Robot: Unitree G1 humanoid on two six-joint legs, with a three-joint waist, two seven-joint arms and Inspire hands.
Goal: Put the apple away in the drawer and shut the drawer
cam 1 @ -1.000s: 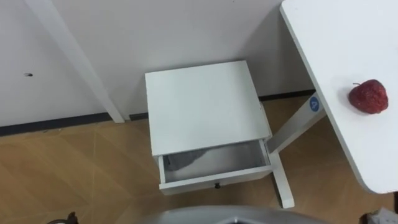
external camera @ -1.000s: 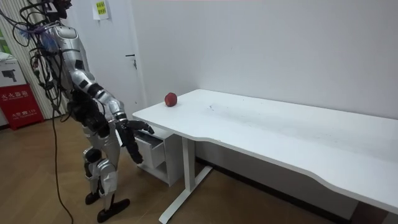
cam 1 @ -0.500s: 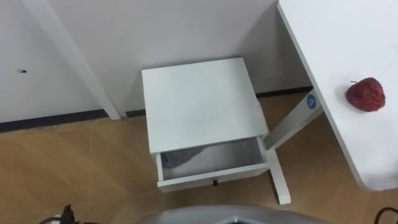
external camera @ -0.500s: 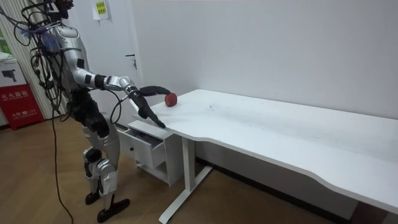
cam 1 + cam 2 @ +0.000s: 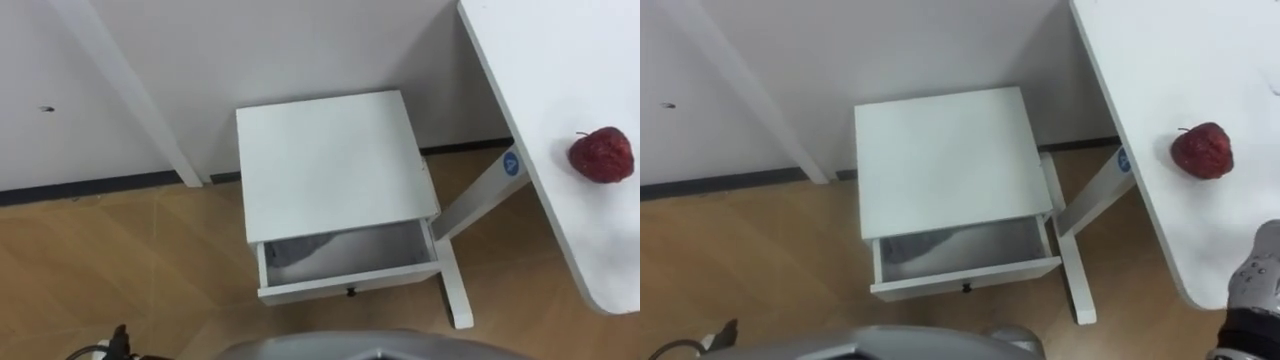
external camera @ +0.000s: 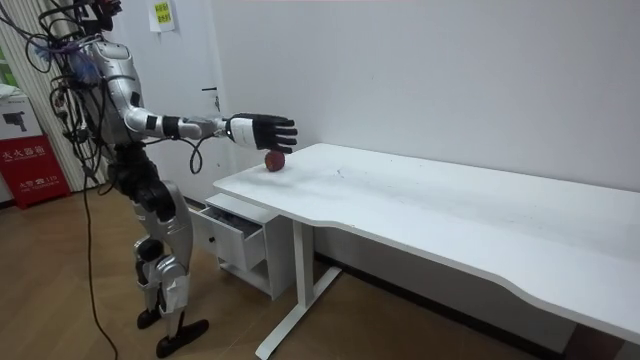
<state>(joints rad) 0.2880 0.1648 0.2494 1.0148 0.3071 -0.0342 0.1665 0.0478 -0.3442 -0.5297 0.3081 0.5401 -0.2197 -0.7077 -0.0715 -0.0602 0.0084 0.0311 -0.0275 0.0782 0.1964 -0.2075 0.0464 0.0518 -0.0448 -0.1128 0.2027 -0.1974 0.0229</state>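
1. In the room view the robot stands upright on the wooden floor (image 5: 120, 260). It faces the end of the white desk (image 5: 560, 60), with the white bedside cabinet (image 5: 330, 160) just in front of it.
2. Its right arm is stretched out roughly level toward the desk. The right hand (image 6: 262, 131) has straight, spread fingers and holds nothing.
3. In the room view the right hand appears just above the apple (image 5: 601, 155), with no gap showing between them. In the right eye view the wrist shows at the lower right corner, over the desk's near edge and well apart from the apple.
4. The apple is red with a short stem. It lies free on the desk top, close to the end of the desk nearest the cabinet.
5. The cabinet stands against the white wall, just beside the desk leg (image 5: 470, 200).
6. The drawer (image 5: 345, 258) is pulled partway out toward the robot, so its shadowed grey interior shows. A small dark knob (image 5: 349, 292) sits at the middle of the white drawer front.
7. A dark skirting board (image 5: 90, 188) runs along the foot of the wall to the left of the cabinet.
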